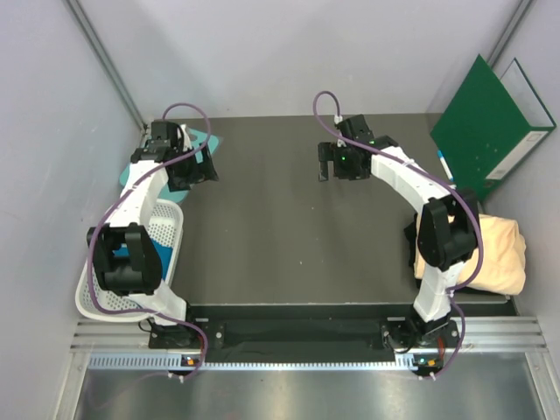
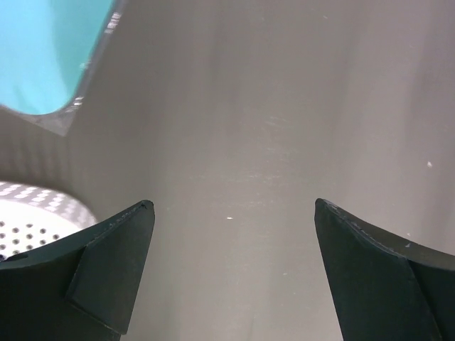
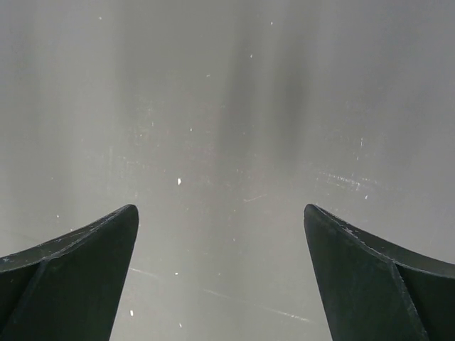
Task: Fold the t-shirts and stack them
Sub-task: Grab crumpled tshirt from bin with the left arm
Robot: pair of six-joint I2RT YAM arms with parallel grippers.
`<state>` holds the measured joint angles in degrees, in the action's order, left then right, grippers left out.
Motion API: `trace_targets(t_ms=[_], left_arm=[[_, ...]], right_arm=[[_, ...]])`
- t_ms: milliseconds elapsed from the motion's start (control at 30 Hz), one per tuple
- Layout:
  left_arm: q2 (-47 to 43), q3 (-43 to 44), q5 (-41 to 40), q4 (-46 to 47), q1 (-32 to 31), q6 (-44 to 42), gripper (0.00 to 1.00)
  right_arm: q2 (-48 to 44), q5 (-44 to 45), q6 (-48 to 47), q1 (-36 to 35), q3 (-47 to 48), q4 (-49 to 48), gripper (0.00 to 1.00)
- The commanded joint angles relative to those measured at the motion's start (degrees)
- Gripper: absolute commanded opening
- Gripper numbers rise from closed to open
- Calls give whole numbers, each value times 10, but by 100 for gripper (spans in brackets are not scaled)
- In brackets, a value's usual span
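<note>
One cream-yellow t-shirt [image 1: 503, 254] folded, soft rounded bundle, across matte dark bench [image 1: 280, 227] from perforated white mesh basket [image 1: 171, 232] | stacking apparently not begun, second shirt not made out | left gripper [image 2: 233, 206] just past basket, jaws apart, empty | right gripper [image 3: 220, 209] well apart from basket, jaws apart, empty

This looks like a robotics lab test cell, not a home or a shop. A matte dark grey bench top [image 1: 289, 227] is boxed in by plain pale grey panel walls [image 1: 297, 52], and a bare metal frame post [image 1: 103, 57] rises from the far left corner. A slotted aluminium rail [image 1: 490, 332] runs along the near edge. Two white-and-black jointed robot arms are bolted there, the left arm [image 1: 144, 197] toward the near left corner and the right arm [image 1: 407, 175] toward the near right. Both trail exposed purple cables [image 1: 479, 236]. A white perforated plastic basket [image 1: 171, 229] sits at the left edge, and a flat dark green board [image 1: 486, 122] leans in the far right corner.
</note>
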<state>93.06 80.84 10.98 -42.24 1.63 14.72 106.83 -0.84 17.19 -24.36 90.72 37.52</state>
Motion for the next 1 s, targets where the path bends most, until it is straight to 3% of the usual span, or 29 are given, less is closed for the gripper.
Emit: trace_targets(t_ms=[0, 200, 300, 533, 633, 967], left_arm=[[-9, 55, -123, -54, 0, 11, 99], [-77, 14, -284, -123, 7, 65, 99], [-132, -36, -308, -142, 29, 87, 99], [-191, -153, -339, -193, 110, 109, 99], [-193, -190, -311, -171, 155, 103, 99], [-55, -190, -261, -118, 257, 100, 99]], right_arm=[[-13, 7, 7, -12, 2, -7, 100], [11, -2, 9, -17, 11, -8, 100], [30, -8, 7, -24, 28, -3, 99], [62, -21, -8, -30, 66, 11, 100], [71, -28, -13, -30, 73, 13, 100], [73, -37, -7, -30, 74, 19, 100]])
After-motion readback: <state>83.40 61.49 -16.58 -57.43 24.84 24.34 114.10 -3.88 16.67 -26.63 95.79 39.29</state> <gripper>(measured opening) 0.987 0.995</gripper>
